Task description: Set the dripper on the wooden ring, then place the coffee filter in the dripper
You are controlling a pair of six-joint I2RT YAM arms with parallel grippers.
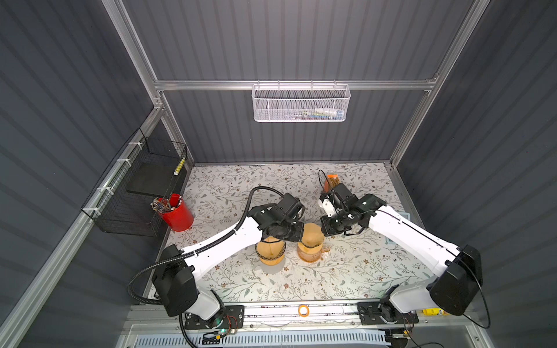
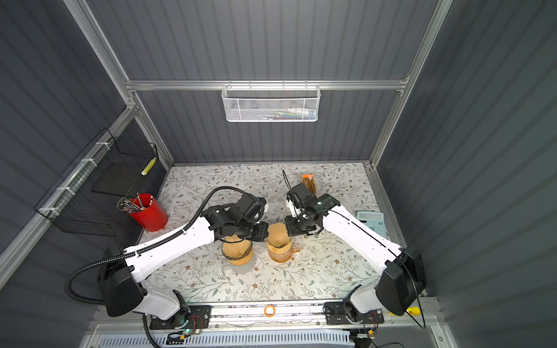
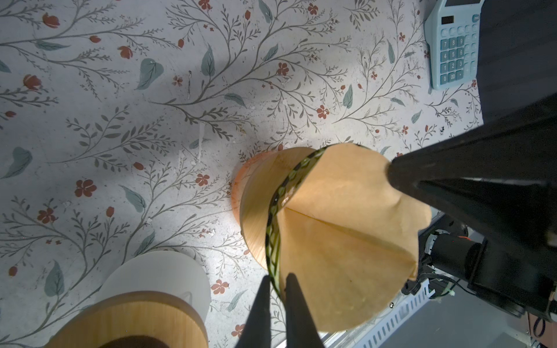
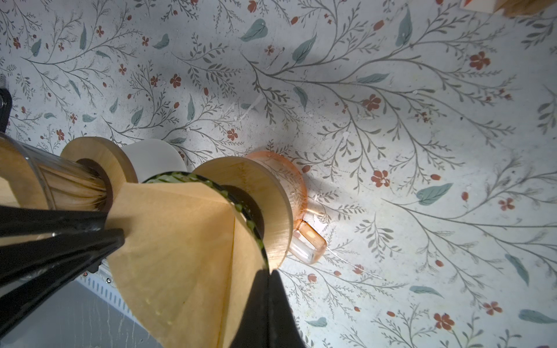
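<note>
filter: brown paper cone [image 3: 346, 226], point down in the dripper [image 3: 272, 211]. Most of it sticks up past the glass rim, so imo it's not seated yet

where: dripper sits by its wooden collar on the orange mug [image 4: 289, 177], mid table [image 4: 391, 150], between the two arms in both top views

feel: super light, thin, floppy paper. It creases the moment you squeeze it, and there's a dent right by the right gripper's tip. Probably won't slip much, but it folds and tears easy

grab spot: top edge only, on opposite sides so the cone opens up. I'd keep off the seam running down the middle

left gripper [image 3: 277, 278]: narrow, pinched on the filter edge right at the rim. The glass rim may run between the fingers too, can't tell for sure

right gripper [image 4: 268, 275]: closed tight on the filter edge, opposite side

next, my guess: ease the paper down evenly, then let go one side at a time

in the way: second dripper [image 1: 269, 247] on a white cup [image 3: 159, 271], just beside and under the left arm. It's already got a filter in it, and an arm bump could tip it

risk: the dripper only rests on the mug, so a sideways tug could drag it off

further out: calculator [image 2: 372, 223] by the right arm and a red cup [image 1: 176, 215] of pens off left. Both are well apart, no bother
</note>
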